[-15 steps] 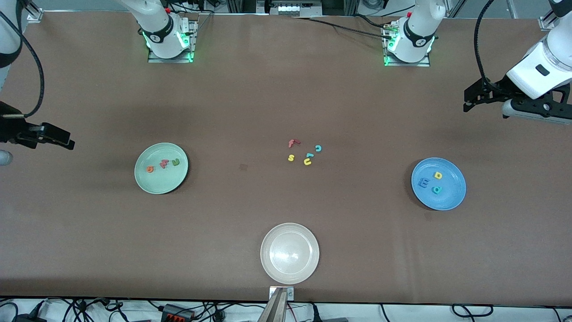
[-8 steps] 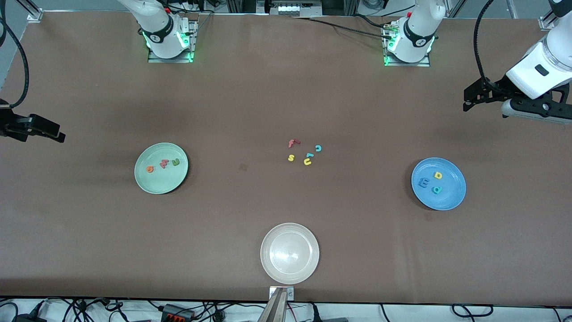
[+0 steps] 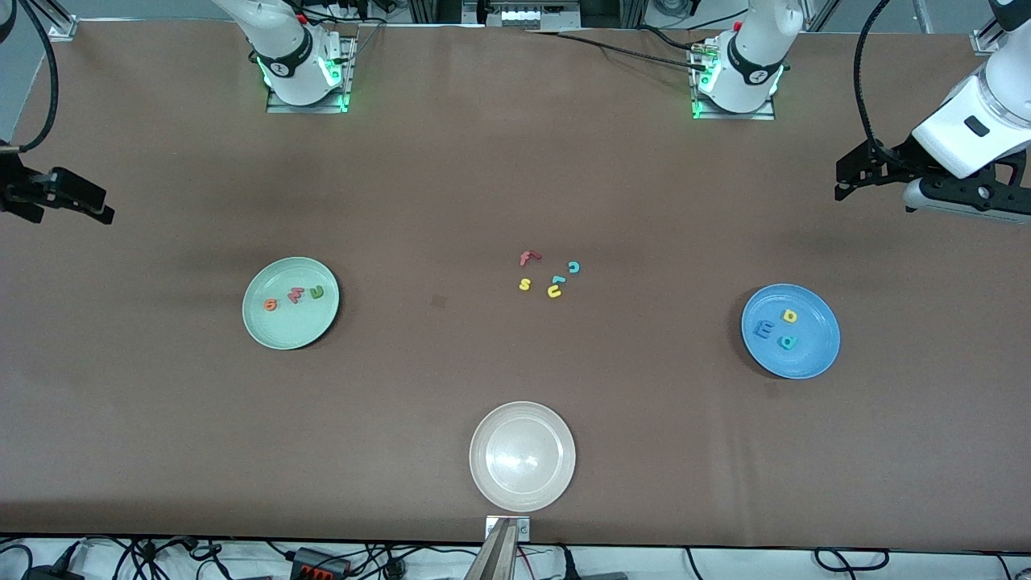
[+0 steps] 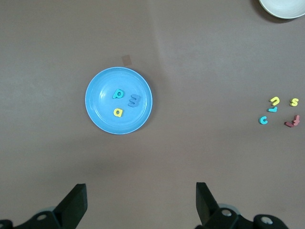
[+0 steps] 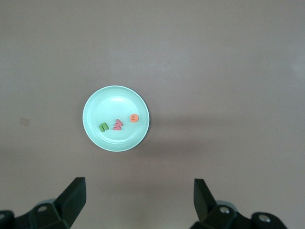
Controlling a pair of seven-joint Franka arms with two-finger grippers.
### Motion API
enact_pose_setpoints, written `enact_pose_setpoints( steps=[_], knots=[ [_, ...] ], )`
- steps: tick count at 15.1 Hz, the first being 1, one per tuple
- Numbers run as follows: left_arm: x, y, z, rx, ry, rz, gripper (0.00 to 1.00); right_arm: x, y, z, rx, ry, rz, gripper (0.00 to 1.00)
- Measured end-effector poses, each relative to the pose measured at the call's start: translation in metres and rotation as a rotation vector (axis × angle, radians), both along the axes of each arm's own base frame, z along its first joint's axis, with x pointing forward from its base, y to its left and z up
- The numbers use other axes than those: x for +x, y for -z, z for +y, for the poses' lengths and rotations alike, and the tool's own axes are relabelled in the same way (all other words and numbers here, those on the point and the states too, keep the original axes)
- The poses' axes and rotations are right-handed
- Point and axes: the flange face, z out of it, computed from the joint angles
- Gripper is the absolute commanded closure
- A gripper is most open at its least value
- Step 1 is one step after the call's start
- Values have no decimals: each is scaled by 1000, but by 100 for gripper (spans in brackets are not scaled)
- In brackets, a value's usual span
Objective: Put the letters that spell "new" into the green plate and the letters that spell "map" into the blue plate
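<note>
Letters for "new" – green "n", red-pink "w", orange "e" – lie in a row in the green plate, toward the right arm's end of the table. Letters for "map" – blue-purple "m", yellow "a", teal "p" – sit clustered in the blue plate toward the left arm's end. Judged from this, both words are placed & nothing's left to move.

Leftovers mid-table, well apart from both plates: red "f", yellow "s", teal "c", yellow "u". Cream-white plate sits nearest the front camera.

Right gripper: jaws wide, holding nothing, up over the table edge at its own end; green plate is the nearer plate to it. Left gripper: jaws wide too, empty, over its end of the table, with the blue plate nearer the front camera than the spot below it. Neither claw is over a letter; each arm is closest to its own plate, should any fix be needed.
</note>
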Motion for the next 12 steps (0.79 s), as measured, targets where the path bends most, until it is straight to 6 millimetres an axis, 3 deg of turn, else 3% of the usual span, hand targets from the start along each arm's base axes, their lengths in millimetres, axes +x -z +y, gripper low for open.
enact_pose_setpoints(
  steps=[12],
  knots=[
    [0,0,0,0,0,0,0,-8,2,-1,2,37,4,0]
  ],
)
